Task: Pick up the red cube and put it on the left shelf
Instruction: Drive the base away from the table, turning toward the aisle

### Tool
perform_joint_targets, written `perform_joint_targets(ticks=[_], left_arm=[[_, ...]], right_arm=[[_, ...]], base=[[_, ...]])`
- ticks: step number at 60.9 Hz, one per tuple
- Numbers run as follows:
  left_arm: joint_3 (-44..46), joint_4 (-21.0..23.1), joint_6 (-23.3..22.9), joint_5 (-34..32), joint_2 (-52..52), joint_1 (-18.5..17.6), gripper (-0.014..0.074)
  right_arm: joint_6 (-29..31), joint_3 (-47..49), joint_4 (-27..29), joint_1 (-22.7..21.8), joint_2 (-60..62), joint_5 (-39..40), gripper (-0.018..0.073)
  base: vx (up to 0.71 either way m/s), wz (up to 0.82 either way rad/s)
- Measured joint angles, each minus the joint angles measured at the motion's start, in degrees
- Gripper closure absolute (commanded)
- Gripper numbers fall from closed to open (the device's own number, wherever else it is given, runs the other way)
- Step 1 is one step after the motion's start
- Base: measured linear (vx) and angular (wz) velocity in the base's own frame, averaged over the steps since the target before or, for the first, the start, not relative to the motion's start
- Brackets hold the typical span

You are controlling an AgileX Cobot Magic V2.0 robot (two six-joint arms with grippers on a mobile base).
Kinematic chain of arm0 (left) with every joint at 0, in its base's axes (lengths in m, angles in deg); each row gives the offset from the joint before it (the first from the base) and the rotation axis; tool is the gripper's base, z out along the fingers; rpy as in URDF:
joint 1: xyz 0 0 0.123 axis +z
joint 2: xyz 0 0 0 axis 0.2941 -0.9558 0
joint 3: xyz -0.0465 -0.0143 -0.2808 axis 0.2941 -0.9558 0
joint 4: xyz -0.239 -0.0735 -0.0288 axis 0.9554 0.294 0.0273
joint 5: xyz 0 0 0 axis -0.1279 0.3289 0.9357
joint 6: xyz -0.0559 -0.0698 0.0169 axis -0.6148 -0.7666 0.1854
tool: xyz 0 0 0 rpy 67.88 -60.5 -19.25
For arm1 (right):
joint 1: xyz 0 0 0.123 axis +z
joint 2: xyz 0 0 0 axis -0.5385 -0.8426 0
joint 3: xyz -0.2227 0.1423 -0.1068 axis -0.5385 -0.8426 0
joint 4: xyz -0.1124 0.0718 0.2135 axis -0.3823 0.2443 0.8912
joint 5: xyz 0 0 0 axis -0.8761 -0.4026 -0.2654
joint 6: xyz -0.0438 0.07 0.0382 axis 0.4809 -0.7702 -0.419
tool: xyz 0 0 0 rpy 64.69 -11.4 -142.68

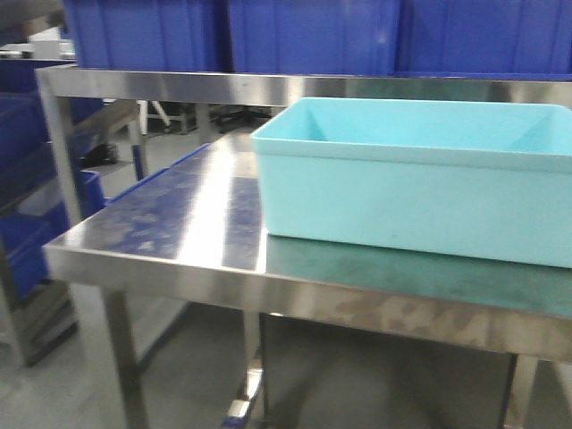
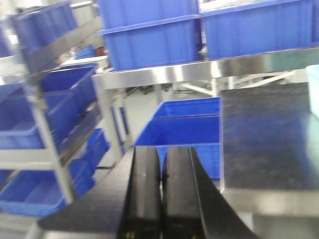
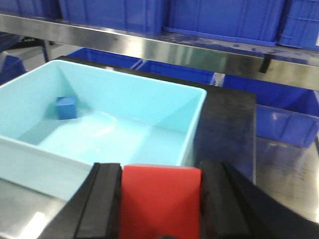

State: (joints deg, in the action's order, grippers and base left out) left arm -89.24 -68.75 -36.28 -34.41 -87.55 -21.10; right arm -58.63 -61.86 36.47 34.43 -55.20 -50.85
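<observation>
Red cube (image 3: 160, 204), right wrist view: one, pinched between the two black fingers (image 3: 107, 199) of the right gripper (image 3: 160, 174), bottom centre of frame. Plain matte red, smooth faces, slightly rounded top corners. Sits square to the fingers, top edge level; sides look equal, so no long axis to tell. It hangs in front of the near right corner of the single cyan bin (image 3: 197, 114). One small blue cube (image 3: 66, 107) lies in the bin's far left corner, slightly turned. Blue crates (image 3: 219, 17) line the steel ledge behind.

Left wrist view: left gripper (image 2: 160, 189) has its two black fingers nearly closed, nothing between them. Left shelf (image 2: 55, 50) stands at frame left, steel rails with blue crates on several levels; too blurred to count. Two more crates sit on the ledge above the table.

Front view: one steel table (image 1: 179, 223), the cyan bin on its right part, three blue crates across the top.
</observation>
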Motion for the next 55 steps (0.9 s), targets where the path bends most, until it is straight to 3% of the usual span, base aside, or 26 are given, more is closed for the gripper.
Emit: perform_joint_targets(ticks=[55], left_arm=[[0.0,0.0,0.0,0.0,0.0,0.0,0.0491]], right_arm=[[0.1,0.0,0.0,0.0,0.0,-0.1,0.05]], base=[[-0.17,0.46]])
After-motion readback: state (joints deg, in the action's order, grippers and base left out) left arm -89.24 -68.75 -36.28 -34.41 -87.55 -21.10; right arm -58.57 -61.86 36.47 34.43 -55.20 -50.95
